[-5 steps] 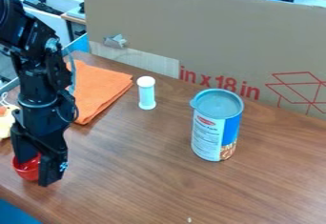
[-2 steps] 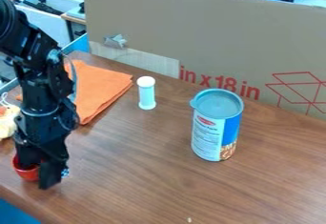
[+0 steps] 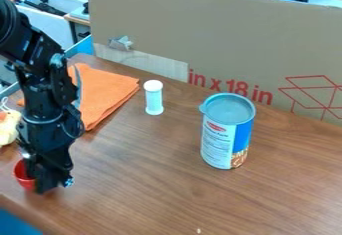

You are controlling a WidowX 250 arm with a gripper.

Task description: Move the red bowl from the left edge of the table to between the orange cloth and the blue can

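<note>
The black gripper (image 3: 45,185) is low over the table at the lower left, pointing down. Its fingers are together on the right side of a small red bowl (image 3: 24,177), pinching its rim. The bowl stands near the table's left front edge, partly hidden behind the gripper. Behind the arm lies a folded orange cloth (image 3: 107,91). To the cloth's right stands a slim white-capped container (image 3: 153,98). A blue and white can (image 3: 226,131) with a grey-blue lid stands upright right of centre.
A tall cardboard sheet (image 3: 220,34) runs along the table's back edge. A pale yellowish object (image 3: 8,128) sits at the left edge, beside the arm. The wooden table (image 3: 167,189) reaches its front edge at the lower left, with something blue below.
The gripper's fingers were apart around the bowl's right side and have closed on its rim. The arm has shifted only slightly. The cloth, container and can have stayed still.
</note>
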